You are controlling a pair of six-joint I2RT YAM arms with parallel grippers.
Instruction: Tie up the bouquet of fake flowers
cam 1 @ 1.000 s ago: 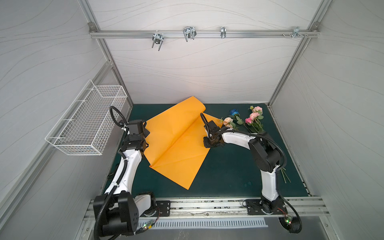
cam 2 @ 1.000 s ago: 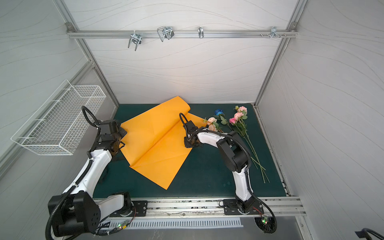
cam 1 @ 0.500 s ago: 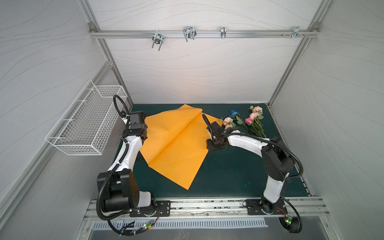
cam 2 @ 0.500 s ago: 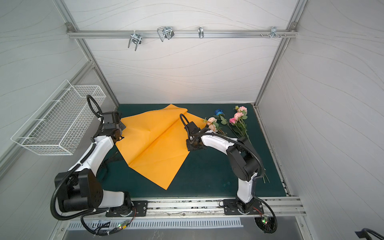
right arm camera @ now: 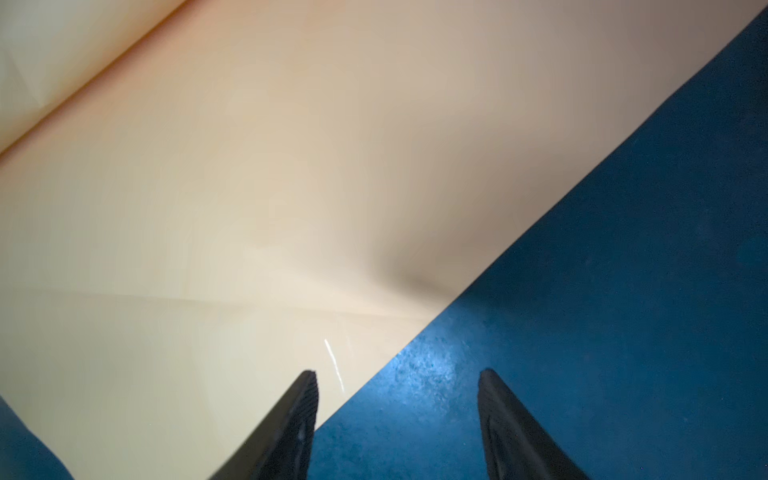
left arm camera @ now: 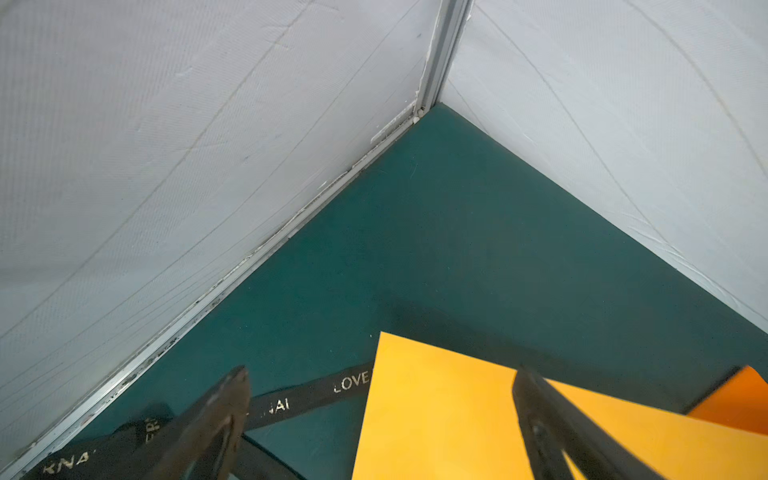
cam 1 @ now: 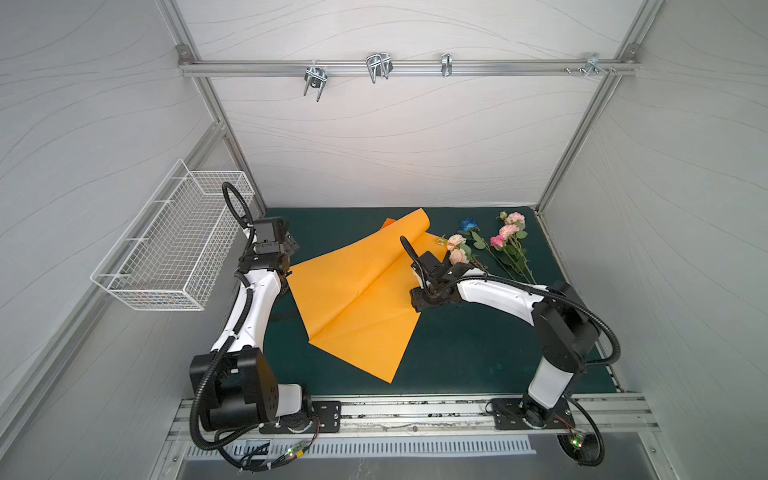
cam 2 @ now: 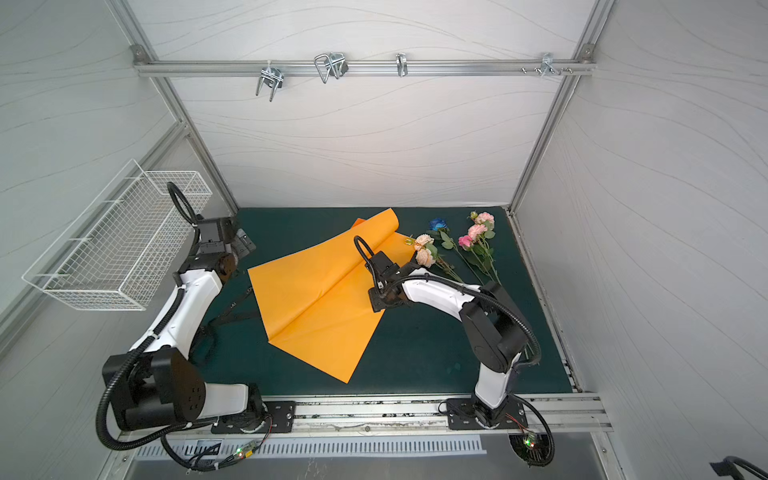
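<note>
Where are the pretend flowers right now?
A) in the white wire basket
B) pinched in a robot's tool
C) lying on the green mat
C: the bouquet of fake peach, pink and blue flowers lies on the dark green mat, outside the white wire basket.

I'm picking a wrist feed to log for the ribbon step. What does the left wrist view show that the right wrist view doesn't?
Only the left wrist view: the black lettered ribbon lying on the mat and vanishing at the edge of the orange paper, plus white walls meeting at a metal corner post. Only the right wrist view: a long straight paper edge, washed-out pale, with a fold line across the sheet. Both: paper, mat, and an open, empty gripper, the left gripper in one and the right gripper in the other.
</note>
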